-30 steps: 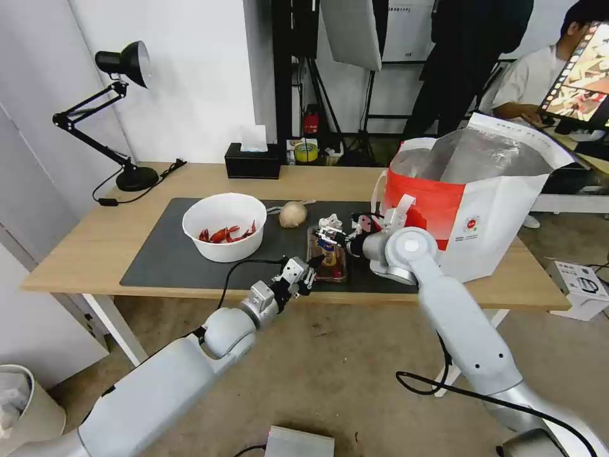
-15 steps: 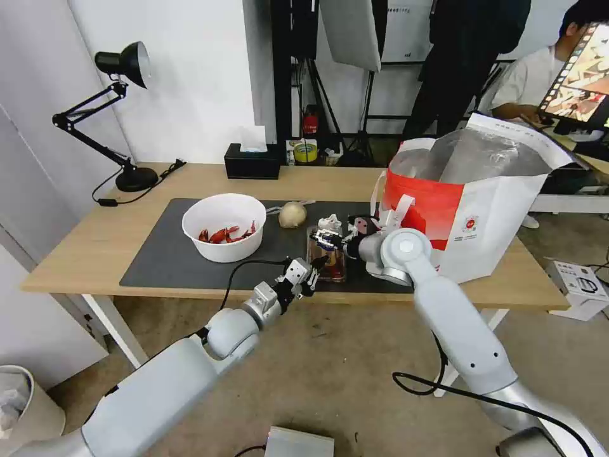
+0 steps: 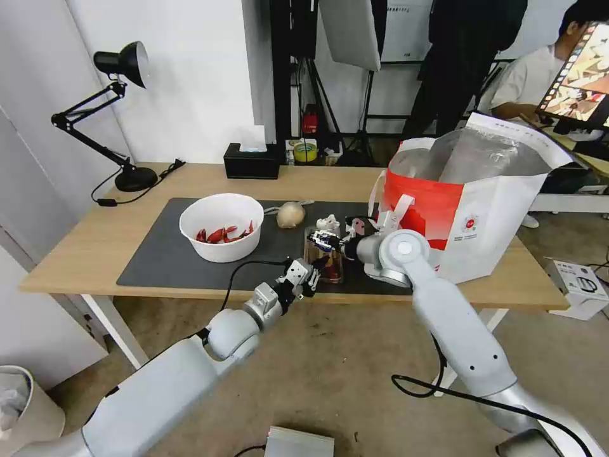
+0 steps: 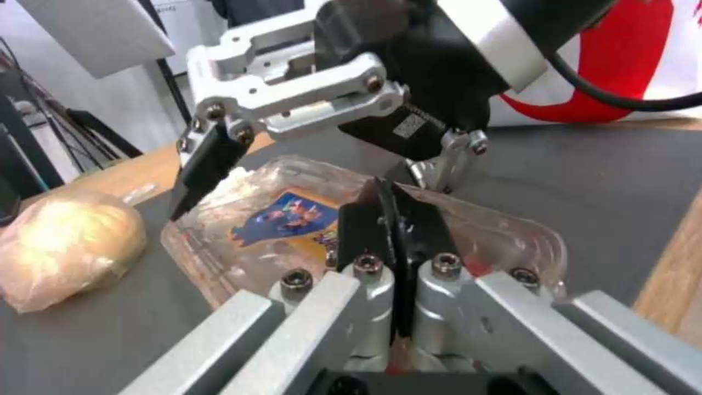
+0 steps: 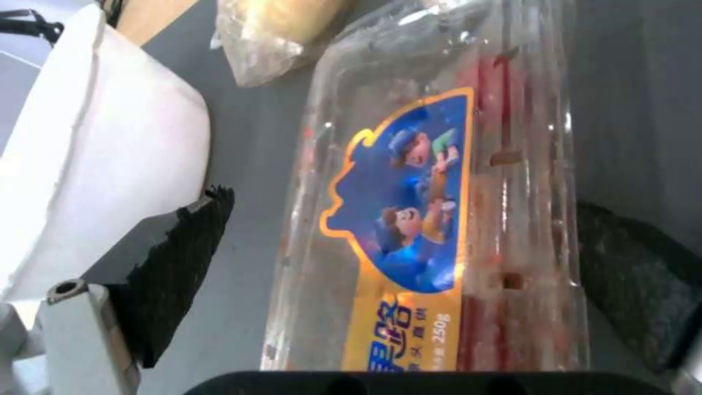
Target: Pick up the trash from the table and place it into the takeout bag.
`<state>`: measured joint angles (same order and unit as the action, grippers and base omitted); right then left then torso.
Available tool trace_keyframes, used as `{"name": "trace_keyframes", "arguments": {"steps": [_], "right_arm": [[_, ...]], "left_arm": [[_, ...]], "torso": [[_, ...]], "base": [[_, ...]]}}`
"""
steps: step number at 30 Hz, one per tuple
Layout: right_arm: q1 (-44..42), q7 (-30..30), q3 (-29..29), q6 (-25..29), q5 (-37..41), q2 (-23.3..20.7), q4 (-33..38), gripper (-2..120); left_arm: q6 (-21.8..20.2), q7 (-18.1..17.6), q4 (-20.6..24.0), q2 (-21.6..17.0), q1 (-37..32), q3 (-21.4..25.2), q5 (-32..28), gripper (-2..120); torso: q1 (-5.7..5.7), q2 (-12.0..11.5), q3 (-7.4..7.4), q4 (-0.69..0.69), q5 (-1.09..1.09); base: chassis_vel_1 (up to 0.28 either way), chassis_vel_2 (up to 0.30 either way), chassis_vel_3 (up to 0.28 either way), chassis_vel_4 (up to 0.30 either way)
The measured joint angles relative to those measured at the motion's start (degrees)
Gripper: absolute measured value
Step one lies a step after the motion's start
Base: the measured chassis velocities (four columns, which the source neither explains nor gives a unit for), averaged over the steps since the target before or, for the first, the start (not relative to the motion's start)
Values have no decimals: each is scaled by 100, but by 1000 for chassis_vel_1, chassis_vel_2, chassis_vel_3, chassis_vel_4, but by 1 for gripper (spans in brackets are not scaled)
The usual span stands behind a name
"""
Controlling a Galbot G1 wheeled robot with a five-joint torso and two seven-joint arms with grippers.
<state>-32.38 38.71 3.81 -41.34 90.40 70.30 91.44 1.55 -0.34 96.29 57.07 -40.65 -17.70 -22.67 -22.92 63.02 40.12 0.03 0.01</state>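
Table [image 3: 89, 244]: light wood, with a dark grey mat [image 3: 162, 260] across the middle of its top.
Clear tray [image 3: 322, 259]: flat on the mat near the table's front edge, blue and yellow label up, red bits inside.
Right gripper [image 3: 322, 239]: low over the tray, jaws spread wide with one black pad on each long side of it, gripping nothing.
Left gripper [image 3: 315, 271]: at the tray's front end by the table's front edge, fingers [image 4: 395, 230] pressed together, nothing visibly between them.
White bowl [image 3: 222, 226]: on the mat's left half, red shells inside.
Beige lump [image 3: 289, 214]: on the mat between bowl and tray.
Crumpled tissue [image 3: 328, 223]: just behind the tray.
Takeout bag [image 3: 469, 203]: upright and open at the table's right end.
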Motion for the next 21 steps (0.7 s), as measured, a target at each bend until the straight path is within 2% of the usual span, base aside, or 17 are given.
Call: {"name": "trace_keyframes", "arguments": {"steps": [21], "right_arm": [[2,-155,-56,0,-18,16,-32,100]], "left_arm": [[71,-29,-36,26,74,-65,-20,0]], "torso": [[0,0,-1,-3,-2]], "base": [[0,0,0,0]]}}
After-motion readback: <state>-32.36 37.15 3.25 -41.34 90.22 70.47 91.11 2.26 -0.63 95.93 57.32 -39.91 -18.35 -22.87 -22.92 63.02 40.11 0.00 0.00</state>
